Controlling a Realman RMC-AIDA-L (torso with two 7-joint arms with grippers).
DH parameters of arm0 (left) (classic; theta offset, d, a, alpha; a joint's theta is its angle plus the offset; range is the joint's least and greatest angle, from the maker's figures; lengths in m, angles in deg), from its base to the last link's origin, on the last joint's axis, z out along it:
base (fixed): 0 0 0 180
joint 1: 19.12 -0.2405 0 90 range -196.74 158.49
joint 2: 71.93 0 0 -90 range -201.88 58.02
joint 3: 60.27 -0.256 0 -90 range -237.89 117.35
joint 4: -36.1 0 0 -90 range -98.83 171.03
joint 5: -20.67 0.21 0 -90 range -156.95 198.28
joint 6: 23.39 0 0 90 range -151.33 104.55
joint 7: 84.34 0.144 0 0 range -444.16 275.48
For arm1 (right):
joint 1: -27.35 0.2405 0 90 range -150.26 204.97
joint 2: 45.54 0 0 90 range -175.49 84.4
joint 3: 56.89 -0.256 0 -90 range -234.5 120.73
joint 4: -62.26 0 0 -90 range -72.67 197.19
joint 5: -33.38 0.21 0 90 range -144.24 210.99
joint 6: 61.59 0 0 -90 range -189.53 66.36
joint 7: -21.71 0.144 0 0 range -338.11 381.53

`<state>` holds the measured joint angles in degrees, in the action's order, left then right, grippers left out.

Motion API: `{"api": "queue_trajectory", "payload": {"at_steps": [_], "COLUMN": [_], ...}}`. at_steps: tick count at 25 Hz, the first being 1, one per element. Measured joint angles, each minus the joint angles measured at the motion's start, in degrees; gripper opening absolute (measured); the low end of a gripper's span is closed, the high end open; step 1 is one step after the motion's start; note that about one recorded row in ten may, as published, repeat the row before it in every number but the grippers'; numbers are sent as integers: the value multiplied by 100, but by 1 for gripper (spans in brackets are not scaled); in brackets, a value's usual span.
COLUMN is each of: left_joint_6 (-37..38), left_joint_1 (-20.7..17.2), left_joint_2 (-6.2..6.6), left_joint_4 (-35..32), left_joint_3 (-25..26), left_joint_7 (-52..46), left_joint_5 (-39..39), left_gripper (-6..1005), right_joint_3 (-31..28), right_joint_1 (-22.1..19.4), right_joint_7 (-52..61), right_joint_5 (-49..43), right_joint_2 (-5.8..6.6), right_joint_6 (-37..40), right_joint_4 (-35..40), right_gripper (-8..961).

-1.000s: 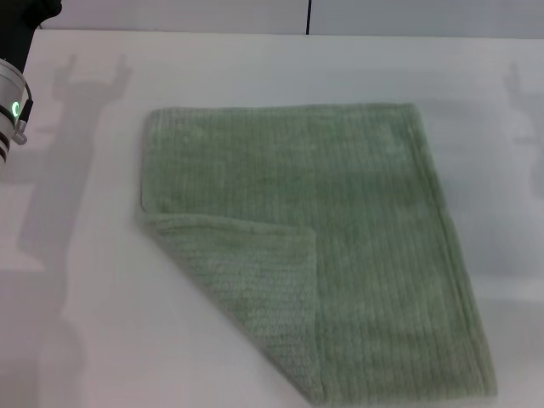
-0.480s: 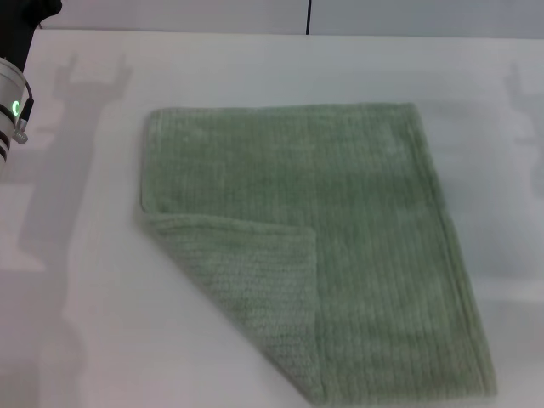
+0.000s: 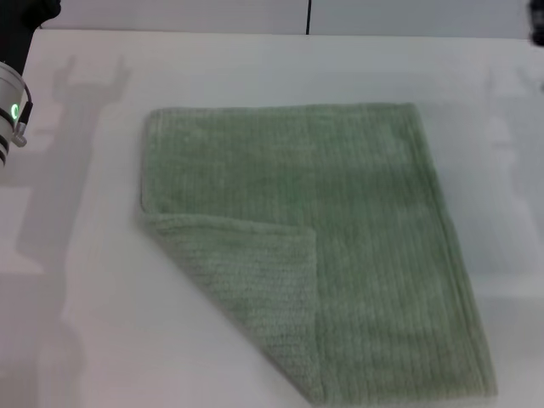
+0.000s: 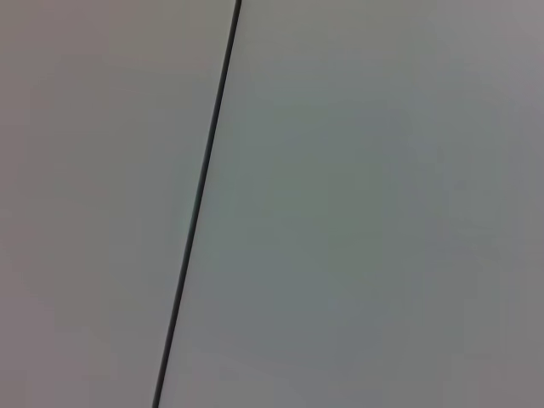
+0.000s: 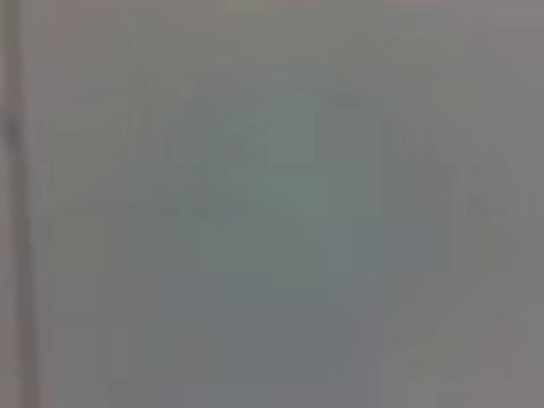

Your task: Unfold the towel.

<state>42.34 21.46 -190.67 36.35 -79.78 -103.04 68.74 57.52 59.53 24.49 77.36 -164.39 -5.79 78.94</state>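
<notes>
My left arm sits at the table's far left edge; the towel lies flat, its near-left corner folded over.

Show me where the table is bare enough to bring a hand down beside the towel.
Bare table lies left of the towel, next to its folded-over corner. Another bare strip runs beyond its far edge, and a narrower one to its right. The towel fills the middle.
</notes>
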Motion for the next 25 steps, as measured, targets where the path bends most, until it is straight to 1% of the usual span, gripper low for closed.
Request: {"api": "queue_trajectory", "payload": {"at_steps": [2, 3, 6, 7, 9, 10, 11, 12, 13, 14, 16, 17, 18, 19, 20, 21, 22, 23, 24, 25], "left_joint_6": [12, 22, 30, 34, 39, 44, 44, 44, 45, 45, 45, 45, 45, 45, 45, 45, 45, 45, 45, 44], "left_joint_1": [-14, -26, -38, -42, -44, -48, -49, -49, -50, -50, -47, -40, -30, -30, -14, -14, -2, 12, 12, 17], "left_joint_2": [0, 0, 0, 0, 0, 0, 0, 0, 0, 0, 0, 0, 0, 0, 1, 1, 0, 1, 1, 1], "left_joint_4": [-5, -9, -13, -14, -15, -17, -17, -17, -17, -17, -17, -17, -17, -17, -17, -17, -17, -16, -16, -15], "left_joint_3": [0, 0, 0, 7, 20, 52, 56, 59, 60, 60, 61, 62, 64, 64, 69, 69, 79, 102, 102, 115], "left_joint_7": [-1, -2, -2, -4, -6, -10, -10, -10, -10, -10, -10, -11, -11, -11, -10, -10, -10, -10, -10, -10], "left_joint_5": [-1, -1, -2, 0, 0, 0, -1, -2, 0, 0, 0, -3, -1, -1, 0, 0, 0, 0, 0, 0], "left_gripper": [844, 844, 844, 844, 844, 844, 844, 844, 844, 844, 844, 844, 844, 844, 844, 844, 844, 844, 844, 844], "right_joint_3": [-33, -54, -140, -140, -312, -600, -600, -766, -1038, -1038, -1214, -1248, -1324, -1324, -1398, -1398, -1448, -1548, -1548, -1660], "right_joint_1": [-29, -64, -197, -197, -393, -633, -633, -753, -945, -945, -1051, -1052, -1005, -1005, -894, -894, -819, -658, -658, -500], "right_joint_7": [1, 2, 1, 1, -1, -28, -28, -37, -42, -42, -48, -50, -57, -57, -59, -59, -61, -72, -72, -133], "right_joint_5": [-314, -599, -940, -940, -1287, -1750, -1750, -2023, -2466, -2466, -2731, -2758, -2776, -2776, -2761, -2761, -2753, -2749, -2749, -2714], "right_joint_2": [22, 61, 154, 154, 216, 228, 228, 207, 155, 155, 113, 111, 115, 115, 125, 125, 125, 109, 109, 91], "right_joint_6": [-427, -949, -1826, -1826, -2555, -3348, -3348, -3779, -4600, -4600, -5534, -5872, -6711, -6711, -7485, -7485, -7859, -8521, -8521, -9065], "right_joint_4": [267, 596, 1251, 1251, 1907, 2622, 2622, 2977, 3638, 3638, 4266, 4445, 4865, 4865, 5158, 5158, 5280, 5498, 5498, 5627], "right_gripper": [522, 487, 383, 349, 282, 250, 218, 186, 154, 122, 58, 43, 27, 12, -3, -3, -3, -3, -3, -3]}}
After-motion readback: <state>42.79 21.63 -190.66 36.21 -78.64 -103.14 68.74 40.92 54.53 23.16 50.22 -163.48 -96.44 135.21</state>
